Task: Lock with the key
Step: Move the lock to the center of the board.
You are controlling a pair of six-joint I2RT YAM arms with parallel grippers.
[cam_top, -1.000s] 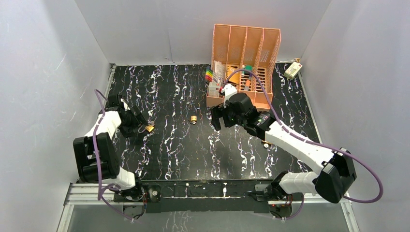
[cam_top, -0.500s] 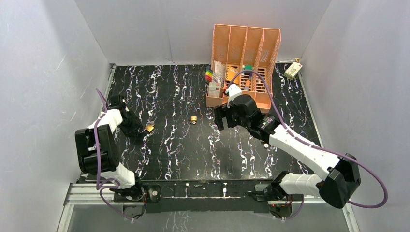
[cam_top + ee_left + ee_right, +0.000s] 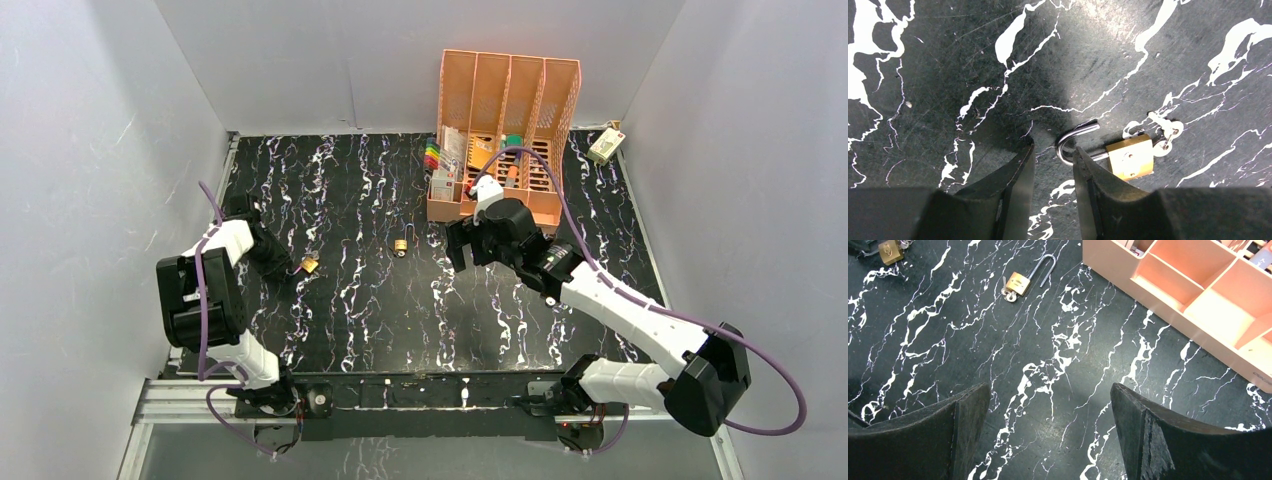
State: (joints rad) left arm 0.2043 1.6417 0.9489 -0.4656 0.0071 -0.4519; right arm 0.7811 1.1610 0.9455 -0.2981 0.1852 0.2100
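Note:
A brass padlock point(image 3: 1129, 157) lies on the black marbled table with its steel shackle point(image 3: 1075, 140) swung open and small keys point(image 3: 1165, 132) at its far end. It also shows in the top view point(image 3: 310, 265). My left gripper point(image 3: 1053, 148) is low over the table, narrowly open and empty. Its right fingertip point(image 3: 1083, 162) sits right at the shackle's bend. A second brass padlock point(image 3: 1018, 282) with an open shackle and a key lies mid-table point(image 3: 400, 246). My right gripper point(image 3: 1050, 390) hovers wide open and empty, near that second padlock point(image 3: 462, 245).
An orange desk organizer point(image 3: 508, 95) with pens and small items stands at the back, just behind my right gripper; its wall shows in the right wrist view point(image 3: 1168, 305). A small white box point(image 3: 605, 146) lies at the back right corner.
My left arm has come down lower, its gripper narrowing at the first padlock, which stayed put. My right gripper has shifted a little to the right.

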